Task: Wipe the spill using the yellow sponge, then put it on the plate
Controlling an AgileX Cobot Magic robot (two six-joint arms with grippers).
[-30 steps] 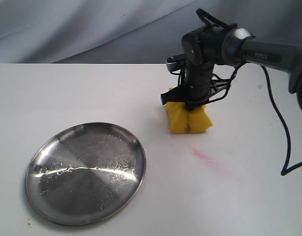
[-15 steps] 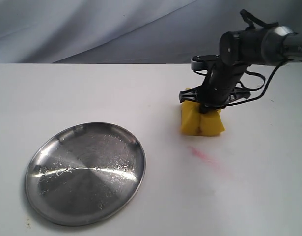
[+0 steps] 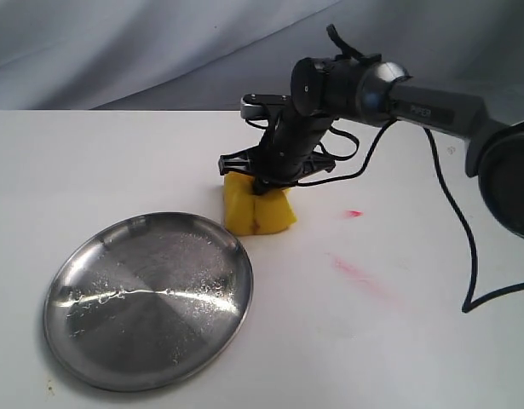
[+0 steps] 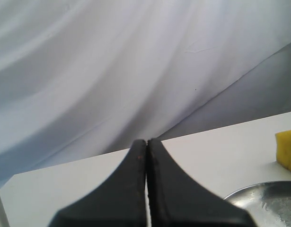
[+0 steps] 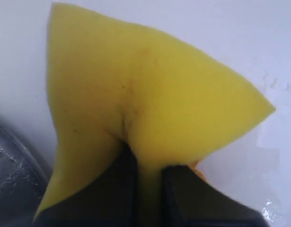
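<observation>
The left end effector (image 4: 146,189), its two dark fingers pressed flat together with nothing between them, hangs above the near left of the white table (image 3: 117,162), facing a draped grey-white backdrop (image 3: 159,51). At the table's front left lies the plate (image 3: 148,298), round, silver and scratched, with droplets glinting across its shallow face. Just beside the plate's far right rim stands the yellow sponge (image 3: 257,209), its underside down at the table; whether it touches the rim cannot be told. The right end effector (image 3: 263,186) comes down on it from above, black fingers (image 5: 112,189) pinching the foam at its middle so that the block folds into two lobes marked with small brown specks. To the right of the sponge sit a small red dot (image 3: 354,213) and, nearer the front, a pinkish-red smear (image 3: 364,277). A black cable (image 3: 466,247) trails off the arm at far right.
</observation>
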